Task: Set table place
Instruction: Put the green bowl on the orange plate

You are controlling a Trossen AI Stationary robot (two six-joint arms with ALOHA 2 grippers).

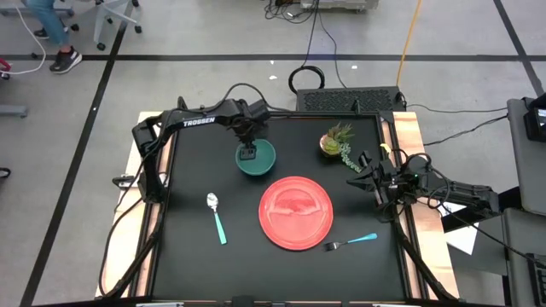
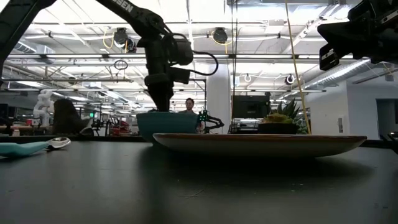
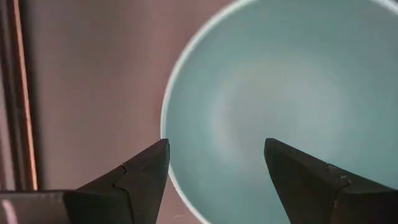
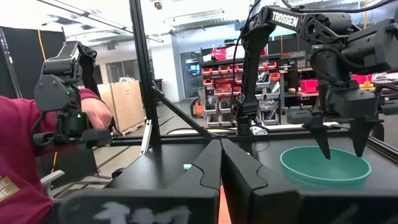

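- While the right arm waited at the right edge of the black worktop (image 1: 196,256), the left arm reached across the far side, and its left pincer (image 1: 247,153) hung straight down over the teal bowl (image 1: 260,162).
- That left pincer stood spread, one finger (image 3: 134,180) over the worktop just outside the bowl's rim and the other over the bowl's inside, so the rim ran between them; whether either finger touched the bowl could not be told.
- From the right wrist view, the two fingertips dipped at the bowl's rim on the side away from that camera.
- The bowl sat on the far part of the worktop, a little left of centre, just beyond the red plate (image 1: 296,213) and not touching it in the high view.
- The plate lay near the middle of the worktop, somewhat toward the near side.
- The spoon (image 1: 217,217) with a teal handle lay to the plate's left, well apart from it, bowl end pointing away toward the far side.
- The fork (image 1: 351,242) with a teal handle lay at the plate's near right, just beside the rim, tines toward the plate.
- The right pincer (image 1: 365,168) was pressed together with nothing between its fingers (image 4: 239,180), held above the worktop near the small potted plant (image 1: 335,141) at the far right.
- A person in a red sleeve (image 4: 18,155) showed beyond the worktop in the right wrist view.
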